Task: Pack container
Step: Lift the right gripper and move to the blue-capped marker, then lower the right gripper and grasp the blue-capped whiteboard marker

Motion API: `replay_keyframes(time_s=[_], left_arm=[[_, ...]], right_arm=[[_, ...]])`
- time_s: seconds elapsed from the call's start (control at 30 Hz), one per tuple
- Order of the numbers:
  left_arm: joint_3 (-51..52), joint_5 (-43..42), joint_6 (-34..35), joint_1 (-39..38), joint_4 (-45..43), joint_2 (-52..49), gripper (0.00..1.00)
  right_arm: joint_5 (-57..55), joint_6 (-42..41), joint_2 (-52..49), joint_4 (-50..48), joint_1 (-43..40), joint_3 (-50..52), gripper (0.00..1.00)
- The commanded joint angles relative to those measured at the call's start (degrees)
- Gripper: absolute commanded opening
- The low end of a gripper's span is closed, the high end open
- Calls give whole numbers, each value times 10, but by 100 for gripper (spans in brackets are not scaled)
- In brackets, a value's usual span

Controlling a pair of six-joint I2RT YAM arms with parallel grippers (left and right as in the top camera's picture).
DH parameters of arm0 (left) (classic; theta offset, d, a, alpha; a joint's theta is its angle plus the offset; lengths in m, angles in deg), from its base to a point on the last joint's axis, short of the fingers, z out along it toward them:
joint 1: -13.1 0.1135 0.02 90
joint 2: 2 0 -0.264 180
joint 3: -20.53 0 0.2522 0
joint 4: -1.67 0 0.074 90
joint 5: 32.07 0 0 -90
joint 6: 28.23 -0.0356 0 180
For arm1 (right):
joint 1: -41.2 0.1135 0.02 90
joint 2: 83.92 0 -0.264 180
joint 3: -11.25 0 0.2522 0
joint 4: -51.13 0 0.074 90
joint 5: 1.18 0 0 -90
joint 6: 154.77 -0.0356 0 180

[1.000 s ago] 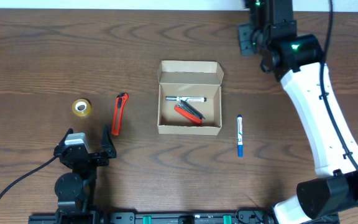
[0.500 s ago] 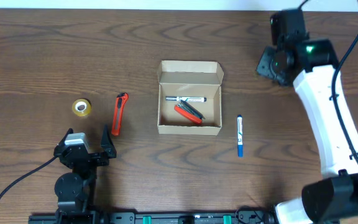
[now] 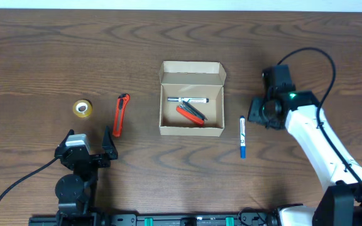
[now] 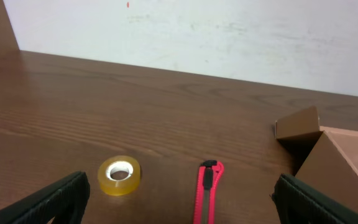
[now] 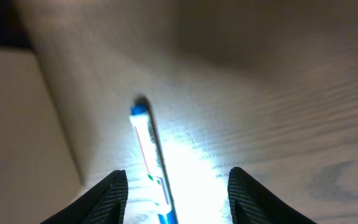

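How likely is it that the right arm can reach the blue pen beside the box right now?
Probably yes. The right gripper hangs close by the blue pen, jaws open, and the pen lies flat on the table, apart from the box, with nothing over it.

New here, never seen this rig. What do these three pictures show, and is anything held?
Two robot arms work at a wooden table, each ending in a two-finger gripper. One picture looks straight down; the other two come from cameras on the wrists. In the middle sits an open cardboard box with a grey marker and a red-and-black item inside. A blue marker lies right of it; a red box cutter and a tape roll lie left. The left gripper rests open at the near edge. The right gripper hangs open above the blue marker. Nothing is held.
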Motion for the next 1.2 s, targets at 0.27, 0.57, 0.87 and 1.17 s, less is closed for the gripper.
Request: replay_keyframes(time_s=[0.27, 0.57, 0.87, 1.17], left_arm=[[16, 0, 4, -2, 11, 3, 95], [16, 0, 4, -2, 13, 3, 95], [16, 0, 4, -2, 13, 3, 95], [16, 0, 4, -2, 13, 4, 95]], right_arm=[[41, 9, 7, -43, 17, 95, 52], [36, -33, 7, -64, 77, 96, 52], [3, -48, 3, -67, 89, 99, 53], [2, -48, -39, -79, 89, 100, 52]])
